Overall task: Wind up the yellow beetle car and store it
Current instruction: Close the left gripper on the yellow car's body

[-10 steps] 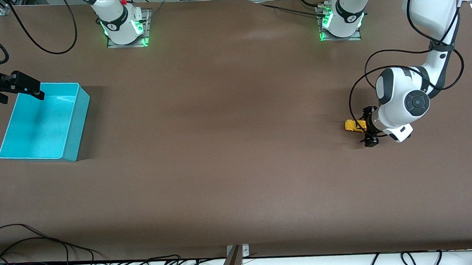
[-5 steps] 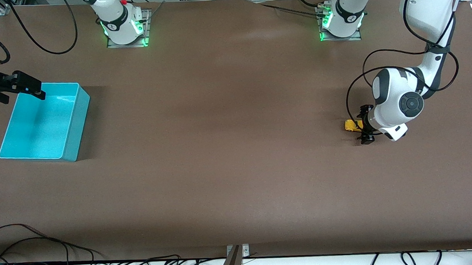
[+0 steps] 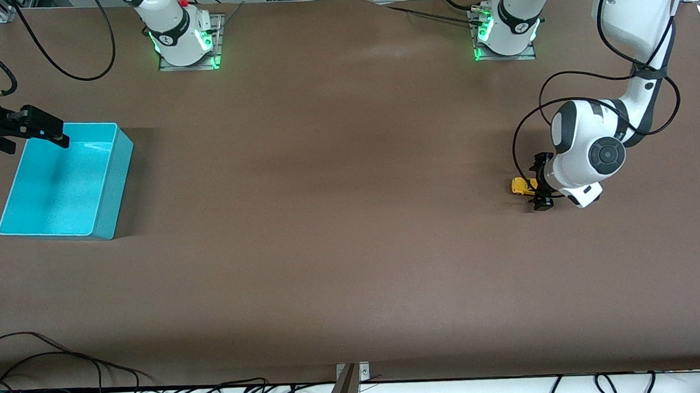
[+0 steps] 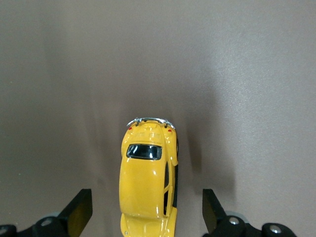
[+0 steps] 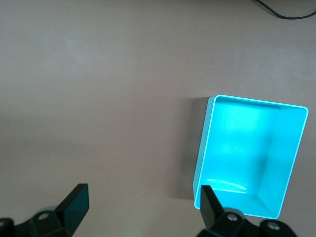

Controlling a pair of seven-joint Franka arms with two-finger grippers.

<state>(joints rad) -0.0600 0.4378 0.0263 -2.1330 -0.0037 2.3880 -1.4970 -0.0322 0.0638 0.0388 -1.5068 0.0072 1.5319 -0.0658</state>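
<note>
The yellow beetle car (image 3: 522,186) stands on the brown table near the left arm's end. In the left wrist view the car (image 4: 147,182) lies between the two black fingers with a gap on each side. My left gripper (image 3: 540,182) is open, low around the car's end and not touching it. My left gripper's midpoint shows in its wrist view (image 4: 147,213). The turquoise bin (image 3: 63,181) is empty at the right arm's end; it also shows in the right wrist view (image 5: 249,155). My right gripper (image 3: 38,130) is open and empty, waiting above the bin's edge.
Both arm bases (image 3: 185,37) (image 3: 506,26) stand along the table's edge farthest from the front camera. Loose cables (image 3: 66,385) hang off the edge nearest that camera. A black cable (image 3: 524,139) loops from the left wrist above the car.
My left gripper has shifted a little along the car toward the right arm's end, so less of the car shows. The right arm has barely moved.
</note>
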